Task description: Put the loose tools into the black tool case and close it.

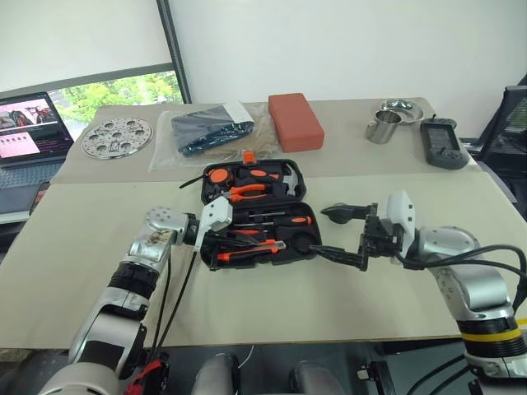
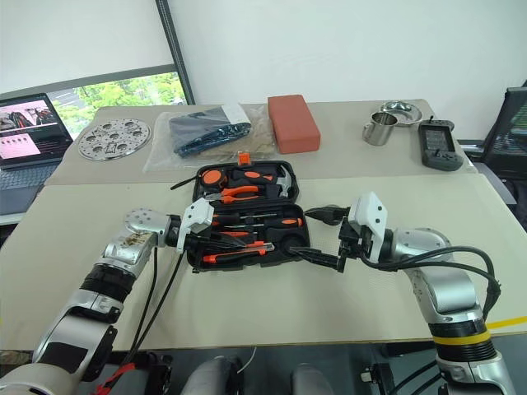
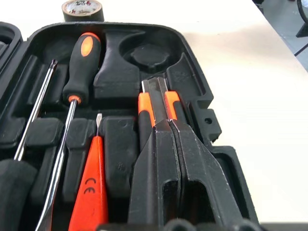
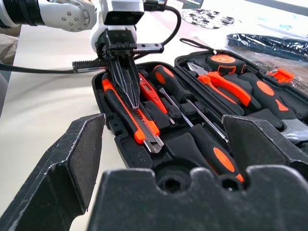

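The black plastic hinged tool case (image 1: 254,214) lies open at the middle of the beige table (image 1: 82,247), lid at twelve o'clock, its moulded slots holding orange-handled pliers, screwdrivers and a slim orange tester screwdriver (image 3: 90,192). The orange-and-black utility knife (image 4: 129,114) lies along the tray's six o'clock edge, and the left gripper (image 4: 129,91), coming in from nine o'clock, has its black fingers pressed together on top of it. To my eye it is seating the knife; a straight downward press should do it. The right gripper (image 1: 350,239), jaws spread wide and empty, hovers just beside the case at three o'clock. A small dark round roll of tape sits outside, just by the tray.
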`<move>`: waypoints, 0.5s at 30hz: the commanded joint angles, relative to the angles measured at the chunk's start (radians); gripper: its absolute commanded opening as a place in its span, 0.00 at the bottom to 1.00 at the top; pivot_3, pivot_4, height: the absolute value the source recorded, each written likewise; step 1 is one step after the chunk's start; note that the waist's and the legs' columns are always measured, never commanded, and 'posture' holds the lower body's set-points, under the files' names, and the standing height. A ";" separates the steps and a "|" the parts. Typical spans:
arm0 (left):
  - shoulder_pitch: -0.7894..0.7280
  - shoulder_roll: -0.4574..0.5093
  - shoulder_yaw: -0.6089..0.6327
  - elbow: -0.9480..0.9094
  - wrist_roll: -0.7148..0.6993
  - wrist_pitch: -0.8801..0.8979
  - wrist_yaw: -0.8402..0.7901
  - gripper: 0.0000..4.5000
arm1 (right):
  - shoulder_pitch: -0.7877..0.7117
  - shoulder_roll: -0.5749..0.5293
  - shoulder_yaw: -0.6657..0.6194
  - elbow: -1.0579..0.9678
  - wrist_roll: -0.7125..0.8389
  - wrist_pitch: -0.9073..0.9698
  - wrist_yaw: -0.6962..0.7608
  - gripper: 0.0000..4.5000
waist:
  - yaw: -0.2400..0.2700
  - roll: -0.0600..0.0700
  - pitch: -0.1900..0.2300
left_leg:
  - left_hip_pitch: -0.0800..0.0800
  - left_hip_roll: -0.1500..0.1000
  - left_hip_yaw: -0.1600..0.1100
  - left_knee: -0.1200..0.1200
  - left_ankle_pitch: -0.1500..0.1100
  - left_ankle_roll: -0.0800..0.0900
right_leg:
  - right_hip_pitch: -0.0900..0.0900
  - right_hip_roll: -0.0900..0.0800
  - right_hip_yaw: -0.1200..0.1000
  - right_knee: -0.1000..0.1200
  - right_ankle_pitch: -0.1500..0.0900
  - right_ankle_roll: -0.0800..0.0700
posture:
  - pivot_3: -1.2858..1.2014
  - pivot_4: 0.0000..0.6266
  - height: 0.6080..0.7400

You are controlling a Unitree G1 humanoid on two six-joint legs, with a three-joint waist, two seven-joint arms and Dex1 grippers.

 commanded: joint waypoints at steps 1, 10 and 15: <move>0.005 0.015 0.000 -0.032 0.015 -0.005 0.011 0.01 | 0.000 -0.006 -0.027 -0.013 0.003 -0.032 0.004 1.00 | -0.001 0.000 0.000 | 0.000 0.000 0.000 0.000 0.000 0.000 | 0.000 0.000 0.000 0.000 0.000 0.000 | 0.52 0.24 1.00; 0.017 0.050 -0.060 -0.027 0.115 -0.059 0.022 0.01 | 0.003 -0.007 -0.027 -0.010 0.000 -0.039 0.006 1.00 | -0.001 0.001 0.000 | 0.001 0.000 0.000 0.000 0.000 0.000 | 0.001 0.000 0.000 0.000 0.000 0.000 | 0.52 0.24 1.00; 0.034 0.065 -0.123 0.005 0.193 -0.132 0.032 0.01 | 0.006 -0.007 -0.028 -0.012 -0.005 -0.039 0.007 1.00 | -0.002 0.001 -0.001 | 0.005 0.000 0.000 0.000 0.000 0.000 | 0.005 0.000 0.000 0.000 0.000 0.000 | 0.52 0.24 1.00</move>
